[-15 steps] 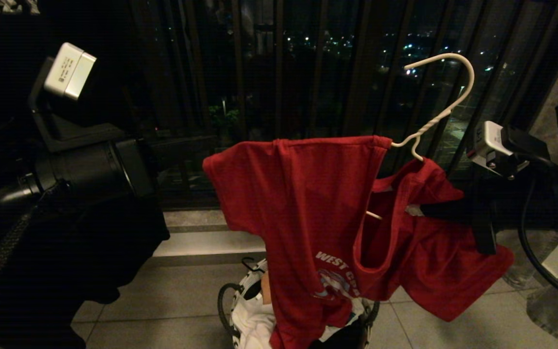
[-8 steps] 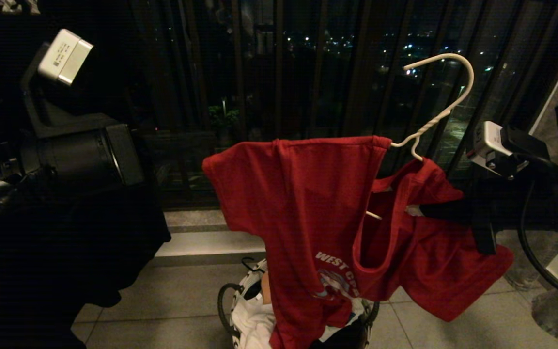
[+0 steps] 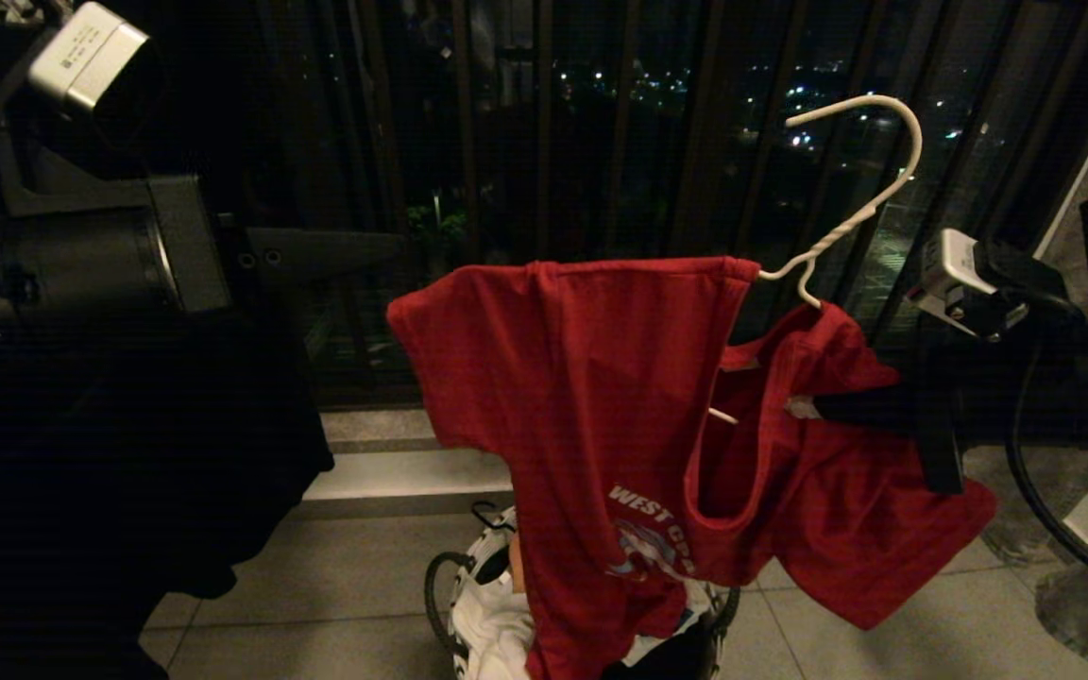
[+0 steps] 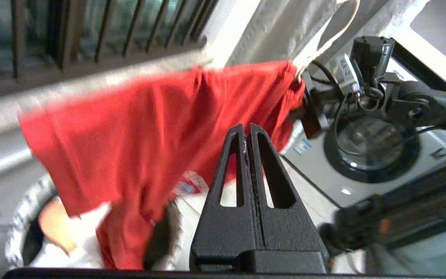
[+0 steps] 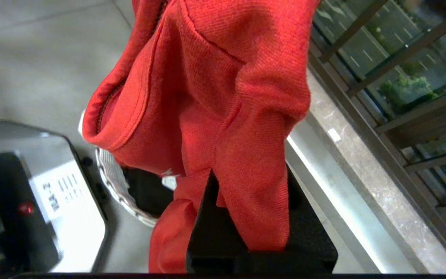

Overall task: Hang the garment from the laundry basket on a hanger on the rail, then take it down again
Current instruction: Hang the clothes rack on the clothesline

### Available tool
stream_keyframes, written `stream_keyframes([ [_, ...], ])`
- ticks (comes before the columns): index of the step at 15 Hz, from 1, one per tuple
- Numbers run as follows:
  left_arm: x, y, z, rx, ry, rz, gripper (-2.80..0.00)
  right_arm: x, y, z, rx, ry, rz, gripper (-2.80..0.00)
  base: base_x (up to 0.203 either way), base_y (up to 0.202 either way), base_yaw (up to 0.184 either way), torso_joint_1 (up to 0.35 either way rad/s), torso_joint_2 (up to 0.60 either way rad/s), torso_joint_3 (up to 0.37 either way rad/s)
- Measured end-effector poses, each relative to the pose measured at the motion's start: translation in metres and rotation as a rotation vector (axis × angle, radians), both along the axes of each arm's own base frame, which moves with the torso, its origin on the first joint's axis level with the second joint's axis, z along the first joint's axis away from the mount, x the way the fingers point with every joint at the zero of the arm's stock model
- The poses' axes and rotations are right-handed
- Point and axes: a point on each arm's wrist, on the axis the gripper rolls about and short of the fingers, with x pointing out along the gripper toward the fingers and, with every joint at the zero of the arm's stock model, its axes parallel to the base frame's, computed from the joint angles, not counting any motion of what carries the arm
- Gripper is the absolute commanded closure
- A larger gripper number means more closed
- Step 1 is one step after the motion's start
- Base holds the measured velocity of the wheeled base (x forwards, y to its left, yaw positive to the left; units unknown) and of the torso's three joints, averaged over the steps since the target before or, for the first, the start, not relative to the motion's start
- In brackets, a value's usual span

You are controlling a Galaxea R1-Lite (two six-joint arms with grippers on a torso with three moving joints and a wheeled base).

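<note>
Right gripper (image 3: pixel 813 408), jaws pinching the red T-shirt (image 3: pixel 591 378) on the white hanger (image 3: pixel 851 203), mid-right; left gripper (image 4: pixel 246 133), jaws pressed together, empty, upper left.

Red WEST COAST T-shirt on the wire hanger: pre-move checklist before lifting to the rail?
1. Red short-sleeved T-shirt draped over thin white wire hanger: ok.
2. Right gripper shut on shirt at the collar: ok.
3. Hanger itself inside that grip: cannot tell.
4. Hanger hook free, on no rail: ok.
5. Left gripper shut, empty, apart from shirt: ok.
6. Shirt hem clear of round white woven laundry basket: not ok, it hangs into it.
</note>
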Motion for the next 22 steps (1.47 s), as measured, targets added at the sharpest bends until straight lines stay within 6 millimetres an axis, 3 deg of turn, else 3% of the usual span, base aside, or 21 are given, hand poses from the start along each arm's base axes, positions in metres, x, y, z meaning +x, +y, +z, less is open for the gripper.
stream_keyframes([
  [10,-0.007,0.003,0.031,-0.171,0.149,0.003,0.0,0.001,0.002,0.003,0.022,-0.012,-0.006,0.0,0.0,0.0,0.0,0.0,0.0,0.0],
  [22,-0.015,0.007,0.043,-0.2,0.143,0.078,0.0,0.003,0.002,0.002,0.022,-0.009,-0.005,0.0,0.0,0.0,0.0,0.0,0.0,0.0],
])
